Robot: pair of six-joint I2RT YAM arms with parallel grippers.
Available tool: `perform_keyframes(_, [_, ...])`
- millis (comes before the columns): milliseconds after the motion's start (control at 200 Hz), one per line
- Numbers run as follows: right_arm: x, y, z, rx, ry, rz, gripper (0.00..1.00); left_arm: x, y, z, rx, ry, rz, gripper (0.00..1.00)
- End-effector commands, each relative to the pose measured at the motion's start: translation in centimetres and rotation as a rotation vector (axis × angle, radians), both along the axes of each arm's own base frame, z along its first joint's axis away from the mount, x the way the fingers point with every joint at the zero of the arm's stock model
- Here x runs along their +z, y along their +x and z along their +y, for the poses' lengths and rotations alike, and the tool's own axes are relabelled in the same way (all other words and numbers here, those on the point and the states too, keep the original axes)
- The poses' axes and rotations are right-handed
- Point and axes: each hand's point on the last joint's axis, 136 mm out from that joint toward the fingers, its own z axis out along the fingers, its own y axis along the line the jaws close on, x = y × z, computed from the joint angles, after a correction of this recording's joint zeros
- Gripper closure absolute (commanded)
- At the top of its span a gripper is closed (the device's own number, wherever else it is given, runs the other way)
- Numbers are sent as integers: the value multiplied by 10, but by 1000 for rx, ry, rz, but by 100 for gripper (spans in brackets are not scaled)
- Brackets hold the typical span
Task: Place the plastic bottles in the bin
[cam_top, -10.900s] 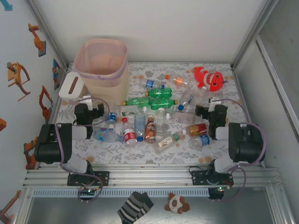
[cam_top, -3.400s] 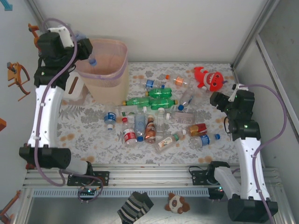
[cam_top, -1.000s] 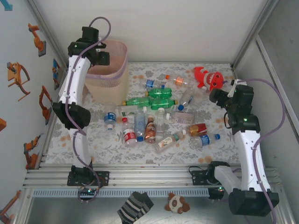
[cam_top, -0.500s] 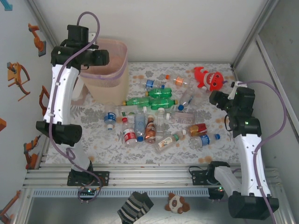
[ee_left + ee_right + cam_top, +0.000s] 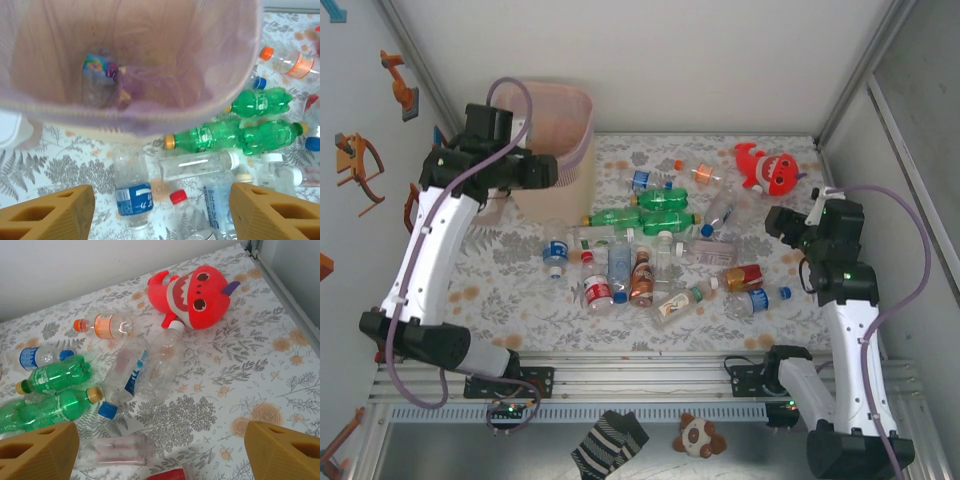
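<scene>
Left gripper (image 5: 160,212) spread; green bottle (image 5: 220,136) lies cap toward bin (image 5: 235,75).

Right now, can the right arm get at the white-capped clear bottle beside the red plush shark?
Probably yes: its open fingers point at the white-capped clear bottle, with nothing between or on top.

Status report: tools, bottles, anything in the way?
Left tool open, empty, at bin. Right tool open. Some bottles in bin, others on table. Plush toy beside them.
</scene>
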Motion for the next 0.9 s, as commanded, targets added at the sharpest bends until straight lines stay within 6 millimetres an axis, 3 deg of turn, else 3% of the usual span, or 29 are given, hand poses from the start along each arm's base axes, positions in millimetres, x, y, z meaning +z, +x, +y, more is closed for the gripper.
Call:
perform_keyframes(0, [-11,-7,6,31,1,25,15,-15,-12,1,35,-44,11,30])
perform_keyframes(300, [-25,-7,10,49,24,49,15,-93,-46,10,88,-51,147,31])
perform_keyframes(736, [-29,-7,12,53,32,61,15,-200,-59,9,143,-45,316,34])
perform_keyframes(896, [-29,-7,12,53,36,65,15,-228,-63,10,162,-28,362,38])
